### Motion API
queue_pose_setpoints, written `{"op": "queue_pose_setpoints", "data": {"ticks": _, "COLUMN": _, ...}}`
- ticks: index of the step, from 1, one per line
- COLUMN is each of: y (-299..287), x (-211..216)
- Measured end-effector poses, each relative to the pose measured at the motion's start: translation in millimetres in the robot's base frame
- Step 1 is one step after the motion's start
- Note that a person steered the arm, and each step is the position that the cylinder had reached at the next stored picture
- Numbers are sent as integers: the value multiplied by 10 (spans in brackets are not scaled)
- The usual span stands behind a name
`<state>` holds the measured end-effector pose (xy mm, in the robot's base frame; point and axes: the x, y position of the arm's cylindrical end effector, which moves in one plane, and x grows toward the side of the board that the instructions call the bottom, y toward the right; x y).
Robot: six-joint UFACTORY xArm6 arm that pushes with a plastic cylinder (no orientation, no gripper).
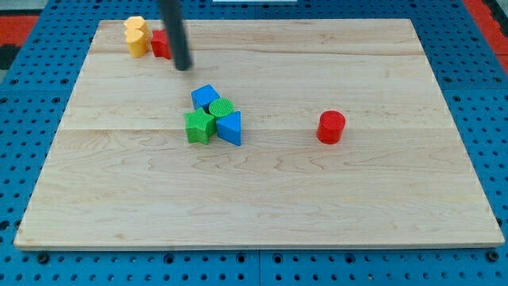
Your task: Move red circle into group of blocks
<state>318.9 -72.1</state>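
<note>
The red circle [331, 127] stands alone at the view's right of centre. A group of blocks sits near the middle: a blue cube [205, 97], a green circle [222, 109], a green star [199, 126] and a blue triangle [230, 128], touching each other. My tip [183, 67] is at the view's upper left, above and left of the group and far left of the red circle, touching neither.
A yellow block [136, 36] and a red block [160, 44], partly hidden by the rod, sit at the view's top left. The wooden board [357, 206] lies on a blue pegboard surface [484, 95].
</note>
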Motion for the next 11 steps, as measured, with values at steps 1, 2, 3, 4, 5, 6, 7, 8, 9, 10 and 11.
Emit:
{"op": "queue_pose_setpoints", "data": {"ticks": 1, "y": 1170, "x": 254}}
{"op": "queue_pose_setpoints", "data": {"ticks": 2, "y": 2183, "x": 655}}
{"op": "queue_pose_setpoints", "data": {"ticks": 3, "y": 2699, "x": 1266}}
{"op": "queue_pose_setpoints", "data": {"ticks": 4, "y": 2078, "x": 1418}}
{"op": "queue_pose_setpoints", "data": {"ticks": 5, "y": 1062, "x": 1402}}
{"op": "queue_pose_setpoints", "data": {"ticks": 6, "y": 782, "x": 1083}}
{"op": "queue_pose_setpoints", "data": {"ticks": 7, "y": 896, "x": 1079}}
{"op": "queue_pose_setpoints", "data": {"ticks": 8, "y": 1133, "x": 1516}}
{"op": "queue_pose_setpoints", "data": {"ticks": 9, "y": 1568, "x": 1356}}
{"op": "queue_pose_setpoints", "data": {"ticks": 10, "y": 1042, "x": 769}}
{"op": "queue_pose_setpoints", "data": {"ticks": 11, "y": 641, "x": 445}}
